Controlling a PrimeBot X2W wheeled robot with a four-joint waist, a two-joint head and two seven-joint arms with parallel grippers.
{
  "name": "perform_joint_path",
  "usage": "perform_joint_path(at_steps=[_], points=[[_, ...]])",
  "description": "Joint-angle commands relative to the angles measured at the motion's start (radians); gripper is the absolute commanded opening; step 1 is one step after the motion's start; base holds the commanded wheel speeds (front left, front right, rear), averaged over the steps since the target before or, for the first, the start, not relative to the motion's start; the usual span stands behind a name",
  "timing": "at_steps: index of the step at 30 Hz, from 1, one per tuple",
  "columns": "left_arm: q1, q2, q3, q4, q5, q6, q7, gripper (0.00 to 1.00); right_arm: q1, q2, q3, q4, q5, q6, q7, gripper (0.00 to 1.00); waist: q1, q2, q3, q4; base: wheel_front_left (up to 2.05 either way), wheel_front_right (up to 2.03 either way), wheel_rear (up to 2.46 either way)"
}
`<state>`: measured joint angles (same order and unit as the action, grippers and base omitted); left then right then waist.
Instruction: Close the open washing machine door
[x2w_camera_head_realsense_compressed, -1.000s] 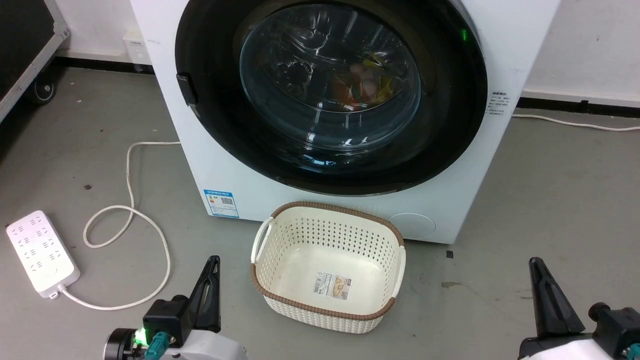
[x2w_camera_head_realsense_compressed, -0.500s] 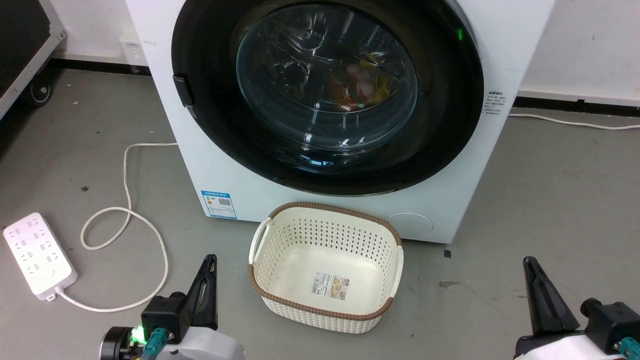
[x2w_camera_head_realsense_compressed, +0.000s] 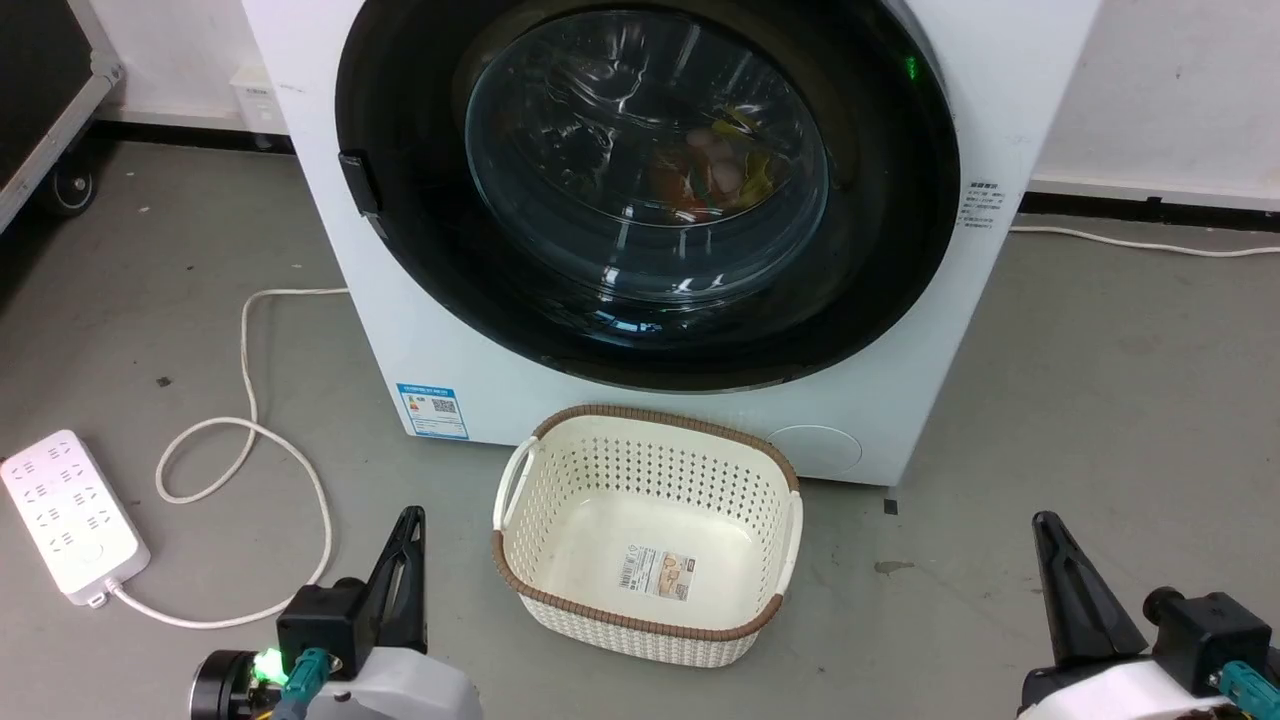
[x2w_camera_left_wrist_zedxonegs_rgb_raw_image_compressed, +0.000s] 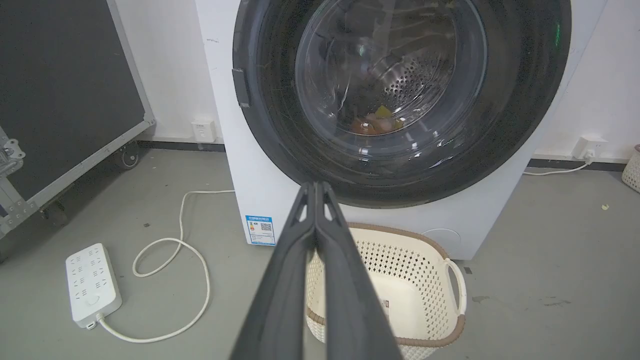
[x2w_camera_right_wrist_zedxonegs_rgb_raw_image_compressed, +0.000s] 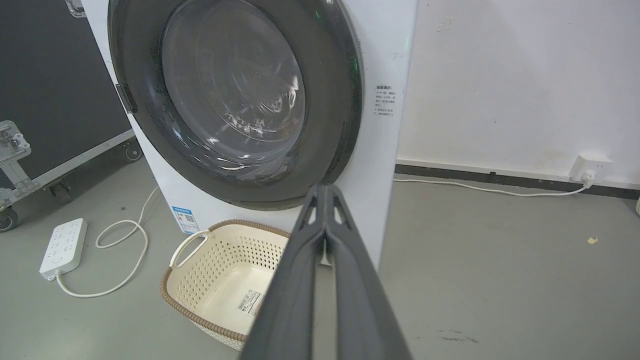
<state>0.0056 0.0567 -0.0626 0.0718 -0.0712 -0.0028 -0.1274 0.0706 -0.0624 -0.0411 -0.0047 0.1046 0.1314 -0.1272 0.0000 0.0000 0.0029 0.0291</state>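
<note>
Right gripper (x2w_camera_right_wrist_zedxonegs_rgb_raw_image_compressed: 325, 189): fingers pressed together, holding nothing. Washer (x2w_camera_right_wrist_zedxonegs_rgb_raw_image_compressed: 387, 150): white, door (x2w_camera_right_wrist_zedxonegs_rgb_raw_image_compressed: 232, 100) flush against its front. Basket (x2w_camera_right_wrist_zedxonegs_rgb_raw_image_compressed: 210, 272): cream, on floor just before washer. Power strip (x2w_camera_right_wrist_zedxonegs_rgb_raw_image_compressed: 62, 245): white, on floor.

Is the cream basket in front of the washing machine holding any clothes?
No, the basket has nothing on its bottom but a sticker label.

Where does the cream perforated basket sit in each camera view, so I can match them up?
Head view: the basket is bottom centre, before the washing machine.
Left wrist view: lower centre-right, partly behind the left gripper.
Right wrist view: lower left, right edge behind the right gripper.
Shared landmark: the blue label on the machine's front, above-left of the basket throughout.
</note>
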Motion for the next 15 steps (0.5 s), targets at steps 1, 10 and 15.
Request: perform_joint_path(at_steps=[1,10,15], points=[[-0.003,-0.001,0.005,-0.007,0.007,0.001,0.006,0.00,-0.022,0.006,0.003,0.002,-0.009,0.000,0.004,0.00,0.0000,0.0000,0.000,0.000,0.00,0.00,0.00],[-0.003,-0.001,0.014,-0.017,0.017,0.002,0.024,0.00,-0.029,0.007,0.009,0.002,-0.023,0.000,0.023,0.00,0.0000,0.0000,0.000,-0.005,0.00,0.00,0.00],[-0.003,-0.002,0.018,-0.022,0.022,0.002,0.034,0.00,-0.033,0.007,0.012,0.002,-0.031,0.000,0.033,0.00,0.0000,0.0000,-0.001,-0.007,0.00,0.00,0.00]])
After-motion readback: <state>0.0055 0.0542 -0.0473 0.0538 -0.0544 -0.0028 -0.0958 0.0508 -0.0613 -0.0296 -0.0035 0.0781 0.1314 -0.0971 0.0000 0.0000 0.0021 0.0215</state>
